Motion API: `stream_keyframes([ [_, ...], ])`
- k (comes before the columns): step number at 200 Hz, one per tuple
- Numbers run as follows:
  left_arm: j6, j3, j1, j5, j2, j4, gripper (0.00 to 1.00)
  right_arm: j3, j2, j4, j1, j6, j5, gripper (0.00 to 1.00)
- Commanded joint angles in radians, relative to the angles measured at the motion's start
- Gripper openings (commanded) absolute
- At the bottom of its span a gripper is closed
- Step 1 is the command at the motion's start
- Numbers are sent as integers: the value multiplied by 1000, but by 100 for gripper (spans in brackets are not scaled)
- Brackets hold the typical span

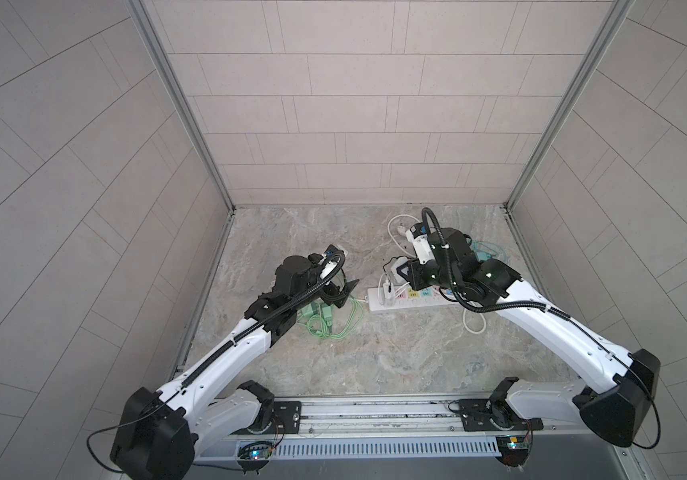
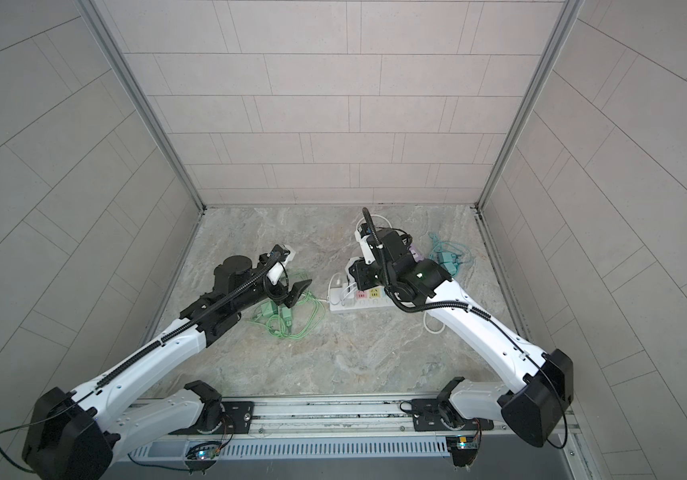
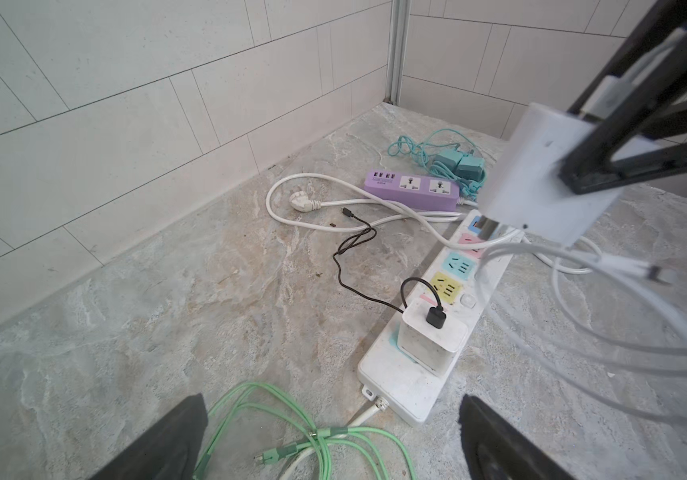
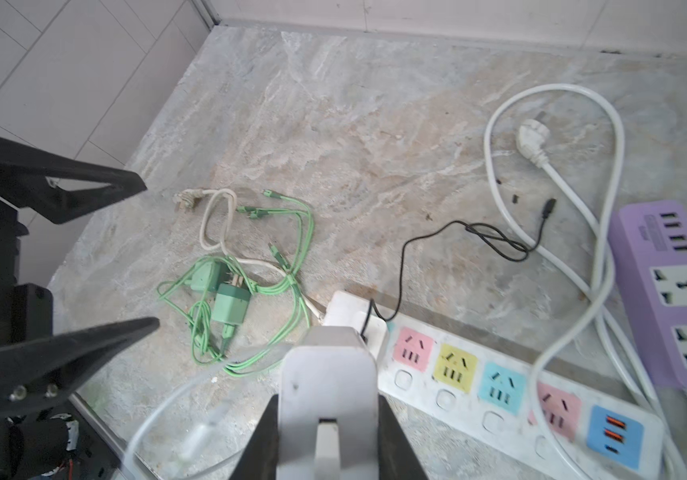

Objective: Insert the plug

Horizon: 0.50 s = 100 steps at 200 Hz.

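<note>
Right pincer (image 4: 327,401) is clamped snug on the white charger plug (image 4: 327,361). It is right of centre in both top views, raised near the white power strip (image 4: 468,409) on the marbled counter. Left pincer (image 3: 331,401) is spread wide and empty.

Judgement: the plug is light, rigid, smooth plastic and probably slippery. Grip the flat side faces and mind the limp trailing cable.

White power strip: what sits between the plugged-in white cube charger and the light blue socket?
A pink socket and a yellow socket, both empty, in the right wrist view.
</note>
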Motion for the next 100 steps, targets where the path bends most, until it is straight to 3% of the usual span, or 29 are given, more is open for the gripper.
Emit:
stream_keyframes([
  [1,-41,-17,-19,10,1,-1,100,-32,-75,-33,3,4,64,18],
  [53,-102,-18,-90,-95,63,5,100,-89,-165,-140,2,14,204,19],
  [100,-222,-56,-113,-113,150,121,100,-234,-203,-178,2,31,372,19],
])
